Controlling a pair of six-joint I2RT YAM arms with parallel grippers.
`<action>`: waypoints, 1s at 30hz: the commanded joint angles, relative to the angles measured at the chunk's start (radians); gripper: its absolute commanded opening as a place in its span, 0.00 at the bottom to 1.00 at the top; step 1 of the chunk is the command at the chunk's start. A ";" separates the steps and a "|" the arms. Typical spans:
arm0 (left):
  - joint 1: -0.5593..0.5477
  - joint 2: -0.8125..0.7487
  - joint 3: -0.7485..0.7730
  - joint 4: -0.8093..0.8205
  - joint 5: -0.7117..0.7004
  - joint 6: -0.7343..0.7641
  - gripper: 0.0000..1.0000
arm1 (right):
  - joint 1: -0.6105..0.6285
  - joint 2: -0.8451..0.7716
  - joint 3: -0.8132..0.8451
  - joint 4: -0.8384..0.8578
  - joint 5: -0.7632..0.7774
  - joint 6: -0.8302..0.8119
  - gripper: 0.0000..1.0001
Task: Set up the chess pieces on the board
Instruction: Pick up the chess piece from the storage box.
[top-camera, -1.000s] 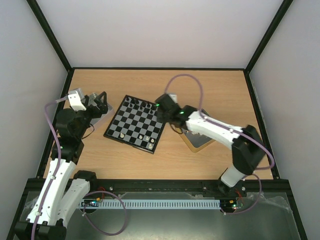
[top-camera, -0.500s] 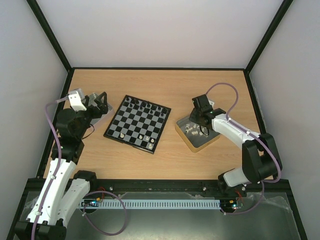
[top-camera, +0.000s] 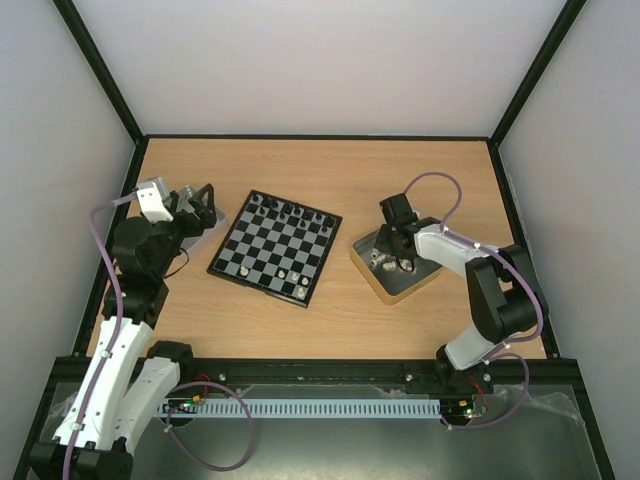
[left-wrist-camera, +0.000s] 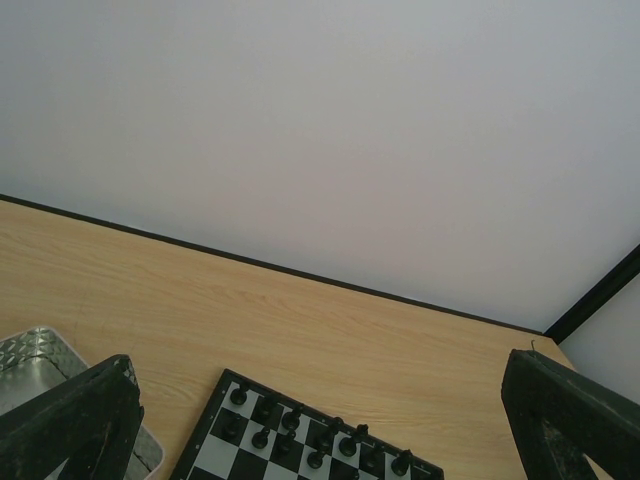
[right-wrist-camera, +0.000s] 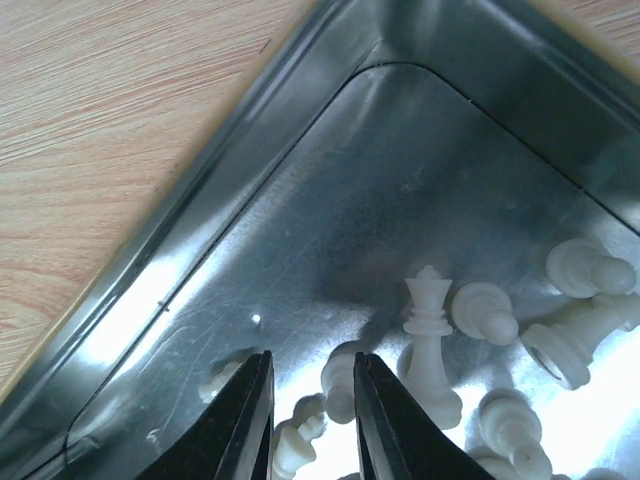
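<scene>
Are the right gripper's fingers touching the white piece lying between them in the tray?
Cannot tell. In the right wrist view the white piece sits between the right gripper's fingers, but their dark edges hide any contact or gap.

Robot lab cell: plain white panel walls, black frame — wooden tabletop.

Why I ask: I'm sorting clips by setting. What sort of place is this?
Probably a lab robot cell: white walls enclose a wooden table, left arm and right arm bolted at its edge.
</scene>
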 joint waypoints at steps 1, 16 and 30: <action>0.006 0.001 -0.006 0.016 0.001 0.002 0.99 | -0.003 0.016 -0.001 -0.009 0.070 -0.019 0.23; 0.006 -0.002 -0.007 0.014 0.001 0.003 0.99 | -0.003 0.046 -0.005 -0.008 0.066 -0.019 0.06; 0.007 -0.001 -0.008 0.014 0.003 0.002 0.99 | 0.046 -0.120 0.128 -0.091 0.037 0.008 0.04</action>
